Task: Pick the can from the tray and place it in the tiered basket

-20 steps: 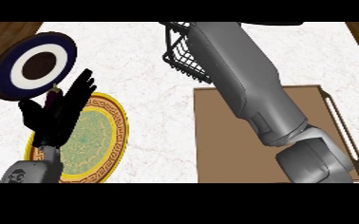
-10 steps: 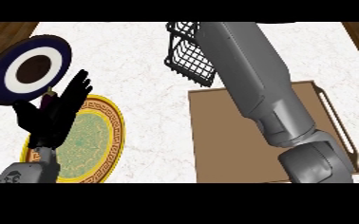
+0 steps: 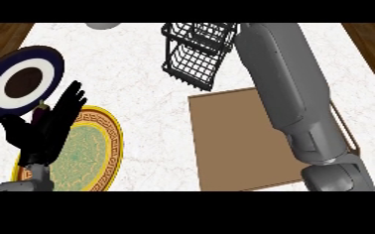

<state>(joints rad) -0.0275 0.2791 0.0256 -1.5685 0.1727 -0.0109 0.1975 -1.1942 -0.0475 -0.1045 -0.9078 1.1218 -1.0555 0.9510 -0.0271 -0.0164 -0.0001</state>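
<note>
Two plates: gold-rimmed plate [image 3: 99, 148] under the left hand [image 3: 45, 129], navy-rimmed plate [image 3: 29, 77] above it. One tiered basket [image 3: 194, 54]. One tray [image 3: 242, 139].

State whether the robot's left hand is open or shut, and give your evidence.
Open. The left hand shows straight, spread fingers pointing up over the gold-rimmed plate, curled round nothing.

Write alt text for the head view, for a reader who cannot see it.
The right forearm stretches across a brown tray to a black wire tiered basket; its hand is out of view. The open left hand rests over a gold-green plate, near a blue-white plate.
</note>
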